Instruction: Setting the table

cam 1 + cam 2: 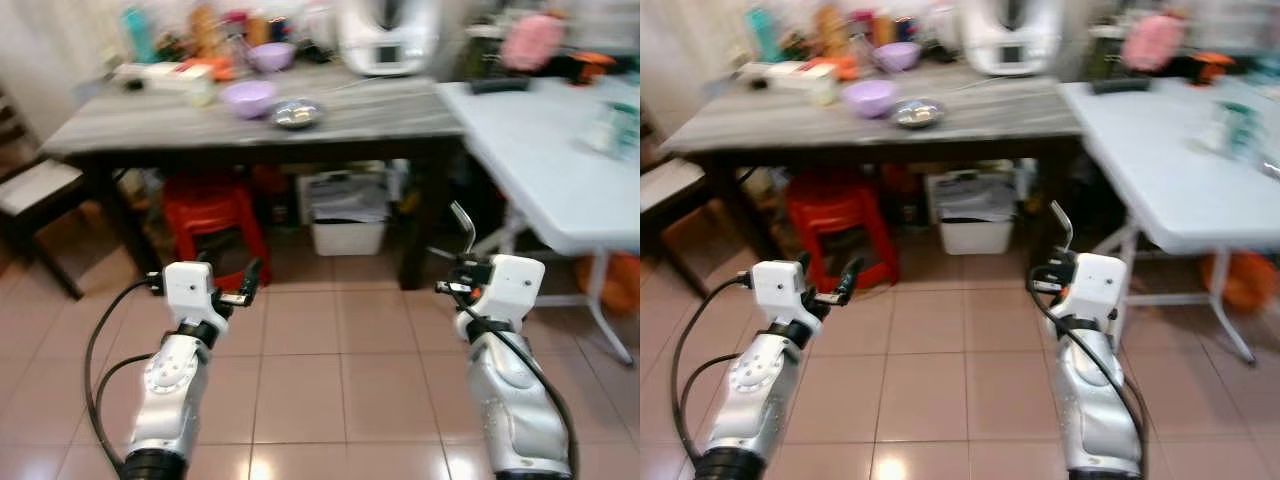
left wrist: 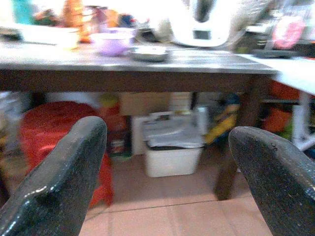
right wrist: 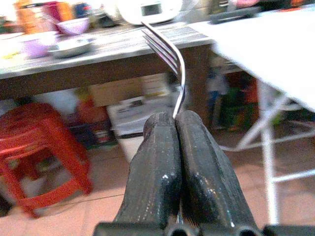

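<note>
While both arms hang low before the dark table [image 1: 400, 120] | right claw [image 3: 178, 123] pinched tight on fork [image 3: 167, 54] | left claw [image 2: 167, 162] spread wide, holding nothing

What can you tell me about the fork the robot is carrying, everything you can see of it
The fork is a slim, shiny metal one, silver in colour, with long tines that curve at the neck. Its handle is pinched between the shut black fingers of the right gripper, so most of the handle is hidden. The tines stick up and away from the gripper, free of everything else. It is held in the air over the tiled floor, short of the dark wooden table.
</note>
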Controlling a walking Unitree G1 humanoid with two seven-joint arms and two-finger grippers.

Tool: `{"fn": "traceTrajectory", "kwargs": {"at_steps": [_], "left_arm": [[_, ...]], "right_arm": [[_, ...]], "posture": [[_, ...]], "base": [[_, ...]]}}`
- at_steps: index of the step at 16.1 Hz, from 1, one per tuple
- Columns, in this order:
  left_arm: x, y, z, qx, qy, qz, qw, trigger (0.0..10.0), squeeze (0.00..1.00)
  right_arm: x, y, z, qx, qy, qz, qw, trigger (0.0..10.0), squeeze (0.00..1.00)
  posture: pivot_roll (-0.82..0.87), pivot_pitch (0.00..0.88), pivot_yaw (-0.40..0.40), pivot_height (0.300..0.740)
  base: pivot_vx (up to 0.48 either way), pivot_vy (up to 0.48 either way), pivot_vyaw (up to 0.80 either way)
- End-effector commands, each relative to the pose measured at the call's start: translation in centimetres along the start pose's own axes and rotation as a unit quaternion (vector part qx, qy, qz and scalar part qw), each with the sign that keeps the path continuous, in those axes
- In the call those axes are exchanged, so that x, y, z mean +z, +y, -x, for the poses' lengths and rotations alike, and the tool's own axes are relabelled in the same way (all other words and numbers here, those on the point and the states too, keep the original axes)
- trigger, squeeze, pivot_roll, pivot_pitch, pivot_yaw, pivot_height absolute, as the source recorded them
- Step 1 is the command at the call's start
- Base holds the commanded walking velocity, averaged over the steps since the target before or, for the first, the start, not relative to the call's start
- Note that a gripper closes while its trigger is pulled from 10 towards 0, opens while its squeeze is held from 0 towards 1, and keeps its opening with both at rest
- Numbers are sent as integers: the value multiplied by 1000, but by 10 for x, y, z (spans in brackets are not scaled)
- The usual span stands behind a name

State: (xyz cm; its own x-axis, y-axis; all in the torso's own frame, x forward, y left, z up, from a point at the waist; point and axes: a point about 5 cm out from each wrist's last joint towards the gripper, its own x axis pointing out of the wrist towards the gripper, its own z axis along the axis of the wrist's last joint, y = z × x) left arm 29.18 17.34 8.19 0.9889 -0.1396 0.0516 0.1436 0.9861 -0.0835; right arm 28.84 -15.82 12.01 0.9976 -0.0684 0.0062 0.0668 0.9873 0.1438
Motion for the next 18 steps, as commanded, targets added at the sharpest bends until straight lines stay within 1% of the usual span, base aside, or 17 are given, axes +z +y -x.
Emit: {"fn": "traceTrajectory", "kwargs": {"at_steps": [1, 7, 12, 18], "left_arm": [[4, -2, -4, -6, -7, -2, 1000, 10000, 0], [3, -5, -4, -11, -6, 2, 1000, 10000, 0], [4, -8, -5, -16, -10, 4, 1000, 10000, 0], [4, -9, -5, -19, -9, 6, 1000, 10000, 0]], "right_arm": [[6, 0, 0, 4, -12, 3, 1000, 10000, 0], [4, 2, 0, 6, -10, 3, 1000, 10000, 0], [4, 2, -2, 8, -10, -4, 1000, 10000, 0], [5, 3, -3, 8, -10, -7, 1000, 10000, 0]], "posture": [[-113, 0, 80, 740], [-109, 0, 78, 740], [-108, 0, 74, 740], [-110, 0, 74, 740]], "base": [[412, 0, 594], [414, 0, 595], [418, 0, 0], [419, 0, -696]]}}
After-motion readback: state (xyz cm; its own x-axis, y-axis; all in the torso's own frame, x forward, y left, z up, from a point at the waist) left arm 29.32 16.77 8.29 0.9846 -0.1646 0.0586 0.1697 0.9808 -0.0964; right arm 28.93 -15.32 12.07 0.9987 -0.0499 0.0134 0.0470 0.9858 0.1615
